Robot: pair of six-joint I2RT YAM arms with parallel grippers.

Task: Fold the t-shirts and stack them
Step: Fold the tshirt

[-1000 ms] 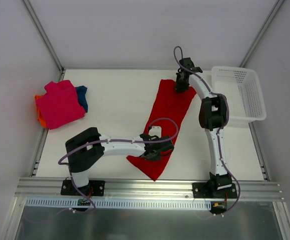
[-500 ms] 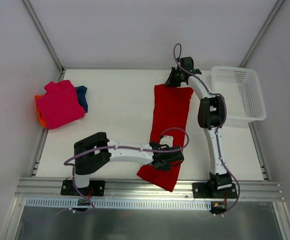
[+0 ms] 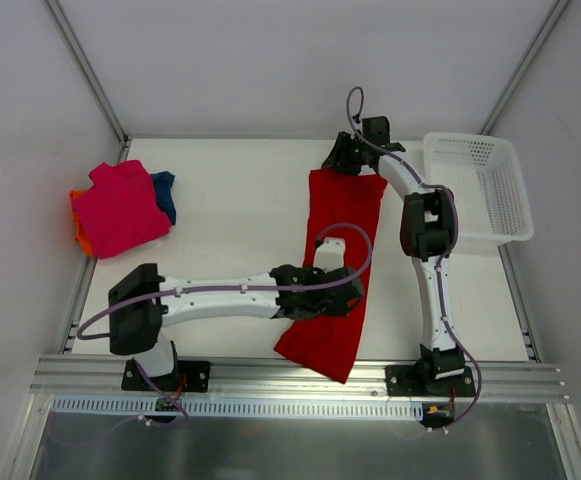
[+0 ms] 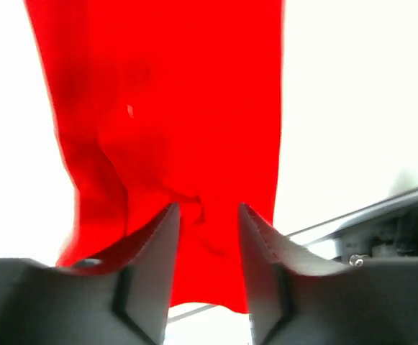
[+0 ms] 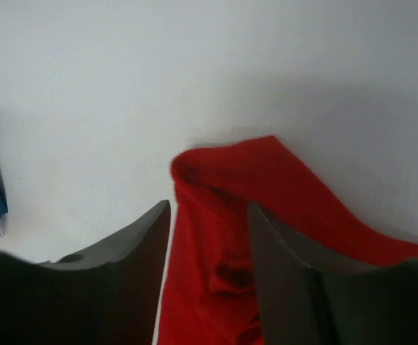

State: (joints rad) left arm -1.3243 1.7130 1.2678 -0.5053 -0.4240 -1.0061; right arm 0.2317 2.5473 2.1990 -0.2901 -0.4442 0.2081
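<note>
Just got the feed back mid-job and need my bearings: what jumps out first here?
A bright red cloth t-shirt lies stretched into a long strip right of centre, the right pincer at its far end and the left pincer over its near half. At the far left, a magenta-pink cloth t-shirt covers an orange one and a dark blue one.
</note>
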